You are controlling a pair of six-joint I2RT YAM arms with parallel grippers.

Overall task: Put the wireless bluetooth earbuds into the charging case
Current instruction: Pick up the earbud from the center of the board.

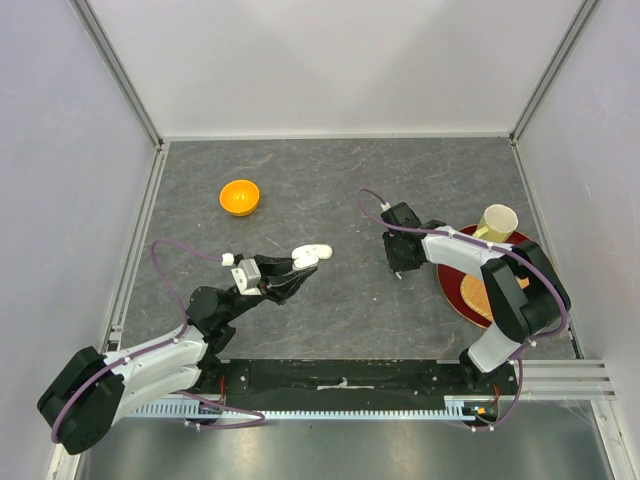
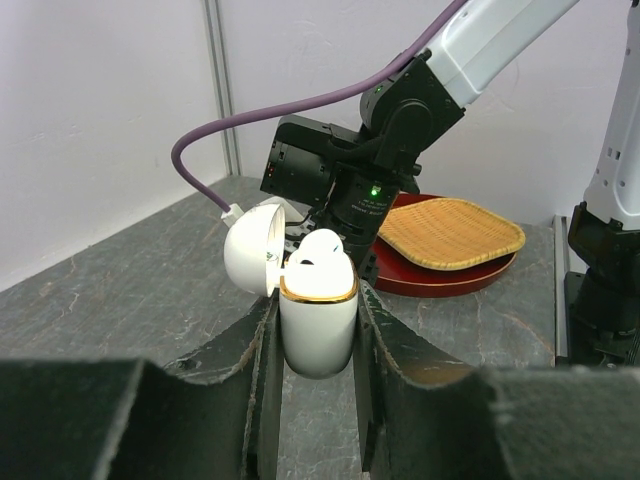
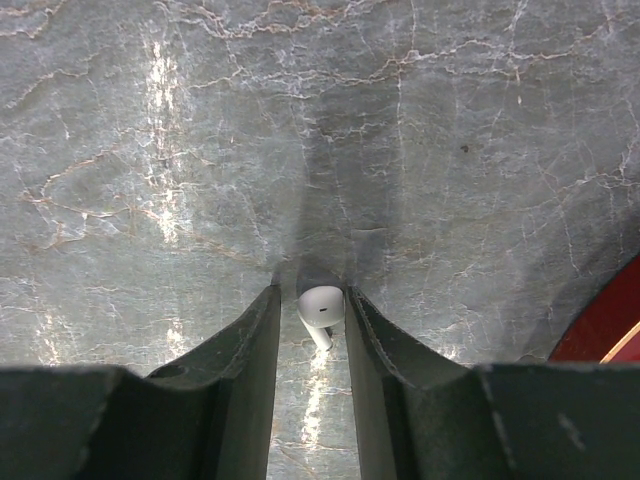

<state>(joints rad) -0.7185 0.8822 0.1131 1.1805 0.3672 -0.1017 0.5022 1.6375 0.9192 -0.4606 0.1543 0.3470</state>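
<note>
One earbud (image 3: pixel 321 304) lay on the table (image 3: pixel 150 150) between the right gripper's (image 3: pixel 313 308) jaws, whether pinched I couldn't tell, while the left gripper (image 2: pixel 316 300) clenched the open charging case (image 2: pixel 318 330); a skewed squeeze might flick it away

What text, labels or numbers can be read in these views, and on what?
None readable in any view.
Charging case: no print visible on the body. There are tiny dark marks inside its open lid, too blurred to read.
Right arm's wrist: a green light, no legible label.
</note>
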